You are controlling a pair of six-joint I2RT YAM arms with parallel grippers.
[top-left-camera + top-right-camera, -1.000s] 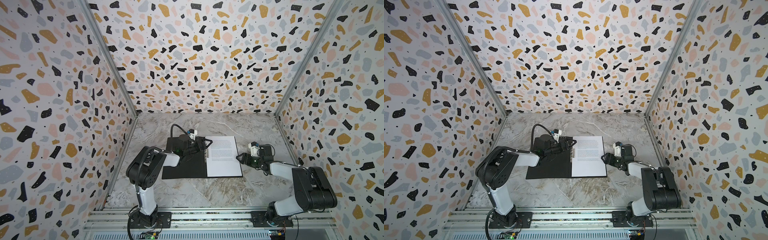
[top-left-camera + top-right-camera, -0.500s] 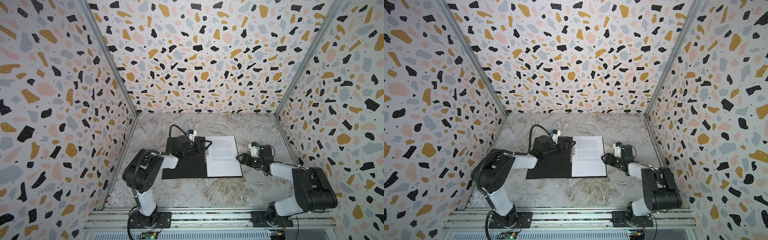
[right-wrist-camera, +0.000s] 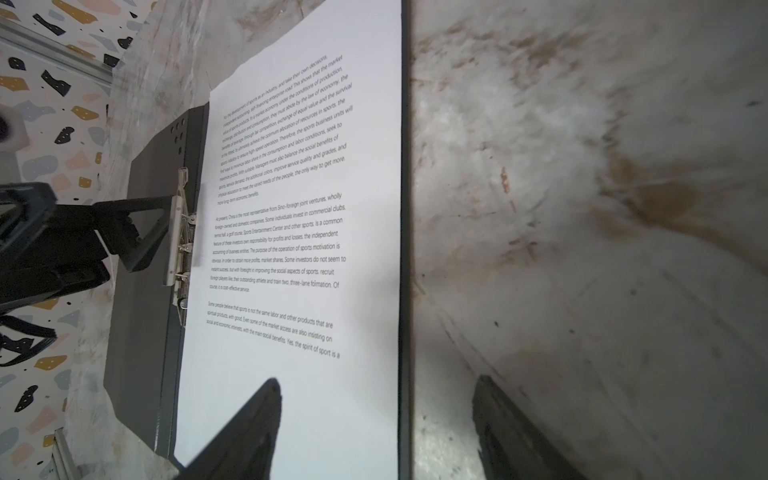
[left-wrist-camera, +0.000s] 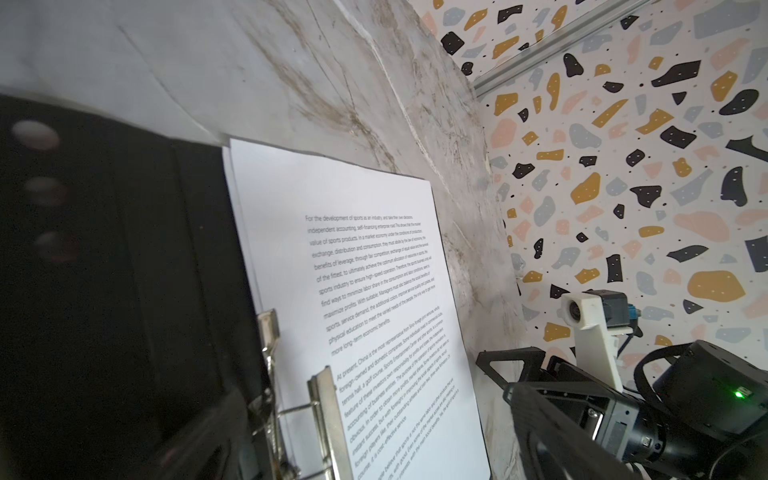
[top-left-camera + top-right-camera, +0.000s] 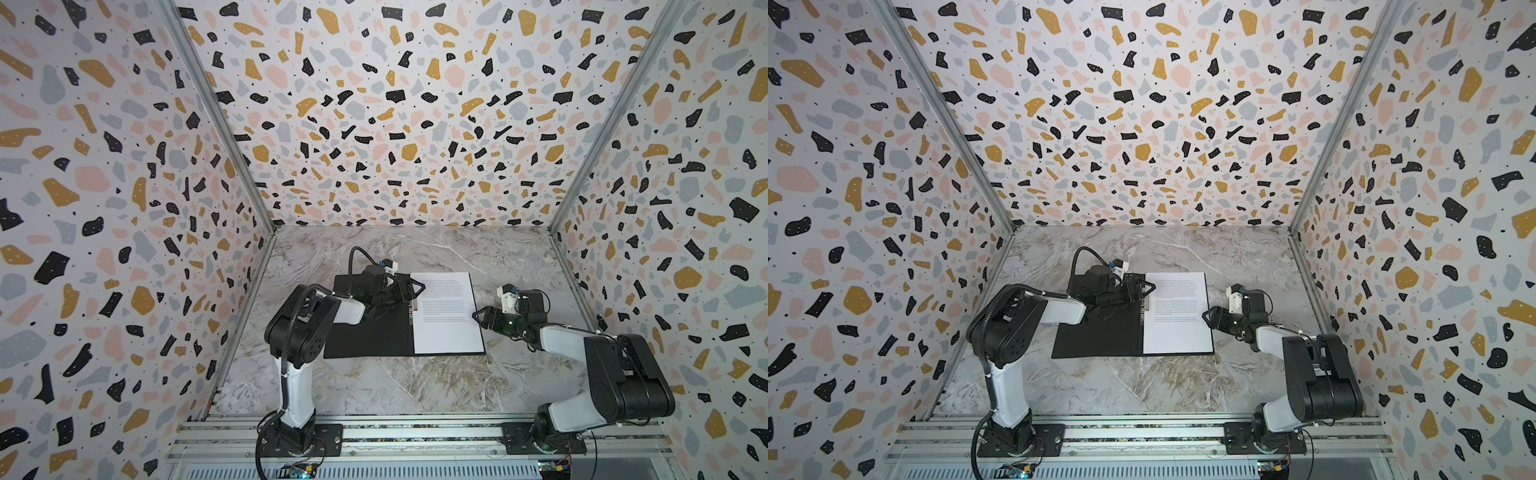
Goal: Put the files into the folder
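Since the earlier frames only the left arm's elbow has shifted slightly. Both claws, the folder and the sheet lie where they were.

Top views. In both top views the folder (image 5: 365, 336) lies open, black inside up, on the marble counter (image 5: 415, 395). A printed text sheet (image 5: 446, 324) covers its right half, square to the edges. The left claw (image 5: 415, 291) sits at the metal spine clip (image 5: 412, 311). The right claw (image 5: 478, 316) rests at the sheet's outer edge.

Left wrist view. The clip's bar stands raised above the sheet's spine-side margin. A second sheet (image 4: 228, 174) shows as a thin white edge just under the first; its print is hidden.

Right wrist view. The right claw is open and empty. One finger (image 3: 249, 424) hangs over the sheet and the other over bare counter, astride the folder's outer edge. The left claw is spread wide, with one finger (image 3: 141, 232) touching the clip lever and nothing gripped.

Status. Both files appear to be lodged in the folder. Judged remaining: press the clip down on them, then close the cover.
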